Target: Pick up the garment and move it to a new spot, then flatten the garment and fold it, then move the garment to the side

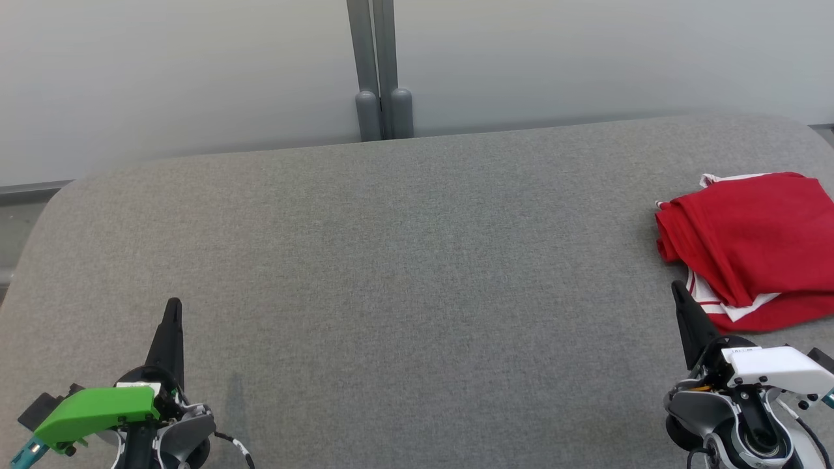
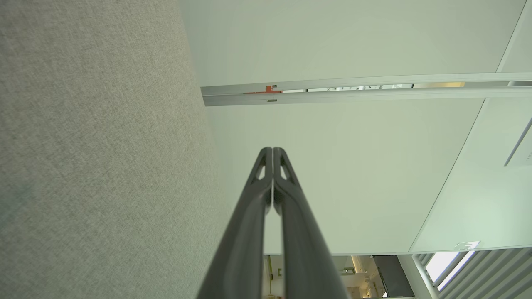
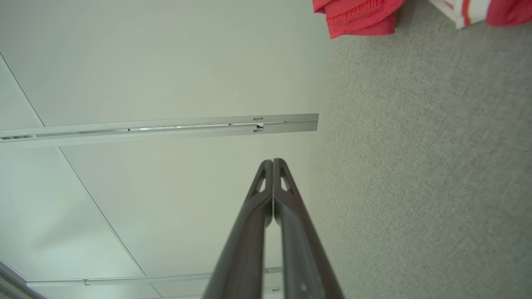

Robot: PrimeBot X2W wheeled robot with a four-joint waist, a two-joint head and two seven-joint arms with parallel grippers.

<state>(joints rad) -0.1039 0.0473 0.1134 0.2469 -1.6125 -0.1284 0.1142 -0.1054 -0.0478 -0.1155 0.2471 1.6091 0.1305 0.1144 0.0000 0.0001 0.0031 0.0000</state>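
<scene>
The garment [image 1: 749, 247] is red with white trim and lies folded in a rough pile at the far right of the grey fabric table [image 1: 404, 273]. Its red hem [image 3: 357, 16] also hangs into the top of the right wrist view. My right gripper [image 1: 679, 290] is shut with nothing in it, its tip just left of the garment's near corner; in its own view the fingers [image 3: 272, 162] meet. My left gripper [image 1: 173, 305] sits at the lower left, far from the garment, shut and empty, fingers pressed together [image 2: 272, 150].
A pale wall runs behind the table's far edge, with a grey vertical post [image 1: 378, 78] at its middle. The table's corners are rounded, and its right edge lies close beyond the garment.
</scene>
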